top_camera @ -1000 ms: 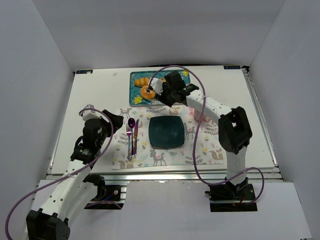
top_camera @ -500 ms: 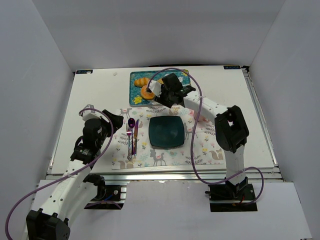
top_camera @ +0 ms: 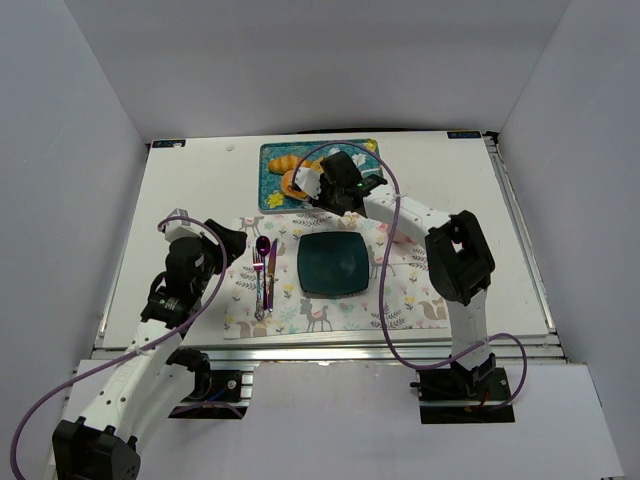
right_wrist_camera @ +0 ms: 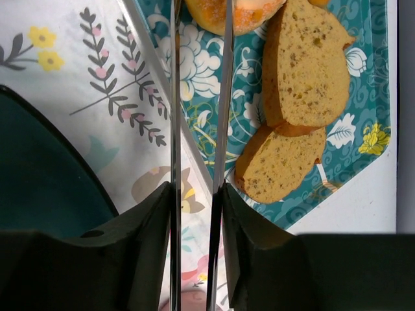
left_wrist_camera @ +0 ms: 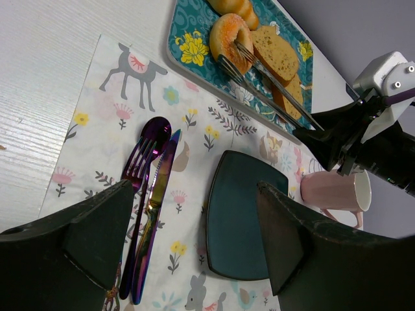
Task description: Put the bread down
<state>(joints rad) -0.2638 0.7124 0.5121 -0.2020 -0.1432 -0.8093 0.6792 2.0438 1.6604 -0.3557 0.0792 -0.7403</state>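
Observation:
The bread (top_camera: 292,183) is a golden-brown ring at the near end of the teal tray (top_camera: 272,160). My right gripper (top_camera: 337,186) is shut on metal tongs (right_wrist_camera: 224,97), and their tips pinch the bread (right_wrist_camera: 237,13) from both sides. In the left wrist view the bread (left_wrist_camera: 231,39) has one tong tip in its hole and the other at its outer edge; I cannot tell whether it touches the tray. The dark plate (top_camera: 333,265) lies empty on the placemat, nearer than the tray. My left gripper (top_camera: 232,243) is open and empty, left of the cutlery.
A croissant (top_camera: 283,162) and two oval bread slices (right_wrist_camera: 301,65) lie on the tray. A pink mug (top_camera: 381,265) stands right of the plate. A purple spoon, fork and knife (top_camera: 265,270) lie left of the plate on the flowered placemat (top_camera: 250,310).
My right arm has reached a little further left over the tray, and the tongs now sit on the bread. My left arm has not moved.

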